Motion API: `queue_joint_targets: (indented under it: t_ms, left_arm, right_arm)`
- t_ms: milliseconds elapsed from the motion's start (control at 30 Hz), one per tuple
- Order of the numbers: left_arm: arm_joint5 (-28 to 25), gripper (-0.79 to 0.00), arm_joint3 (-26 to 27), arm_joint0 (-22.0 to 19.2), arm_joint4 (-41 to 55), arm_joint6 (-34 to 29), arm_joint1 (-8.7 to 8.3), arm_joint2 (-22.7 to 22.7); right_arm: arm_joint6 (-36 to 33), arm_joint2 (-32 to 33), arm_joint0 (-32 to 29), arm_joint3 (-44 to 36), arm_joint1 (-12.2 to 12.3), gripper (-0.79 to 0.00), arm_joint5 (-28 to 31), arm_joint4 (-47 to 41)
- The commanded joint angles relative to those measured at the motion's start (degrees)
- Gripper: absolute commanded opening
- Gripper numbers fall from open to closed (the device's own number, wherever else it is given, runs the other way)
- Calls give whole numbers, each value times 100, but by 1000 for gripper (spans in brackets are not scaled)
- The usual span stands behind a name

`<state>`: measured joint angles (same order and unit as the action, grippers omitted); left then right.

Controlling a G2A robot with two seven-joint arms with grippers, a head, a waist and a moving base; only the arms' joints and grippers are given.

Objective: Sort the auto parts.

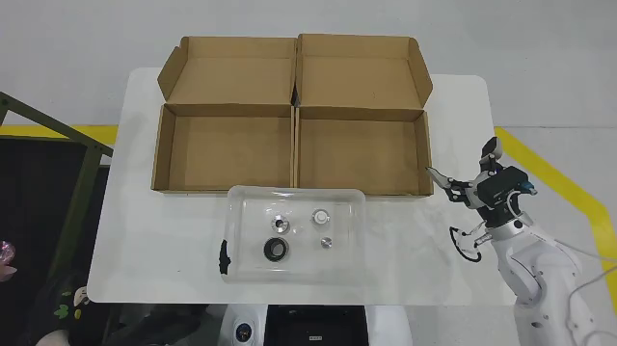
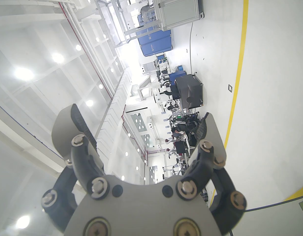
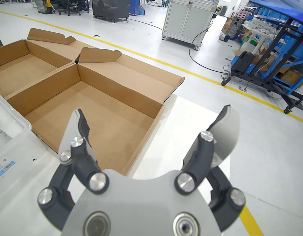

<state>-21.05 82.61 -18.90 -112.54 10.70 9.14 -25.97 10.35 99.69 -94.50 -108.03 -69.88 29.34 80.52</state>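
Right gripper (image 3: 152, 114) by the right edge of the table (image 1: 453, 115), fingers wide apart, facing a brown box (image 3: 117, 114), left gripper (image 2: 140, 114) tipped up, fingers apart, little auto parts (image 1: 278, 249) in the clear tub (image 1: 231, 213).

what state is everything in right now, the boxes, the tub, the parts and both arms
left box: lid folded back, open, empty
right box: lid folded back, open, empty
clear tub: holding four small parts
black ring: lying flat in the tub
white cap: lying in the tub
right gripper: jaws open, holding nothing
left gripper: jaws open, holding nothing
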Motion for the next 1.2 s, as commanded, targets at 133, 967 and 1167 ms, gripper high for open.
queue_joint_targets:
  t_ms: [133,967,1167]
  left_arm:
    - [0,0,0,0,0,0,0,0]
    - [0,0,0,0,0,0,0,0]
    - [0,0,0,0,0,0,0,0]
  right_arm:
    - [0,0,0,0,0,-1,0,0]
    - [-808,-387,315,-187,48,0,647,-27]
    - [-1480,-865,586,-358,90,0,1289,42]
